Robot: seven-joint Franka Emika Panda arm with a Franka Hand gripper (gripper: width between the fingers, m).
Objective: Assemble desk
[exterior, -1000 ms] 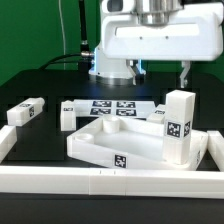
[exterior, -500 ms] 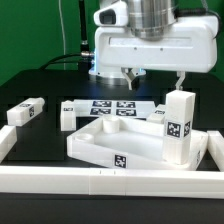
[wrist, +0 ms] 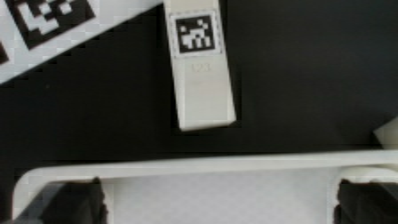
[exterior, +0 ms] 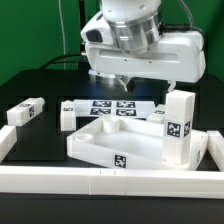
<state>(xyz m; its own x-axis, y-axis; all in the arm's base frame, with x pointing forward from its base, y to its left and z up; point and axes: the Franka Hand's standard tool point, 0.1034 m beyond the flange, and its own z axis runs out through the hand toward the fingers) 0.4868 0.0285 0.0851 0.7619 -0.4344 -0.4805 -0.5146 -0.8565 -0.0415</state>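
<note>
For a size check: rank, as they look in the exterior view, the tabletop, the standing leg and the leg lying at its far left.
1. tabletop.
2. standing leg.
3. lying leg: looks smaller, but it is farther from the camera, so the legs' order is unsure.

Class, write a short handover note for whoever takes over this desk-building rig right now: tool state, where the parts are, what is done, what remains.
The tool is open and holds nothing; it hovers over the tabletop.
The tabletop lies mid-table, rim up, behind the border rail.
The upright leg stands at the tabletop's corner on the exterior view's right; I cannot tell whether it is fastened.
Three legs lie flat: the far-left leg, the second leg and the third leg behind the tabletop.
Done: at most one leg. Left: three lying legs to fit.
</note>
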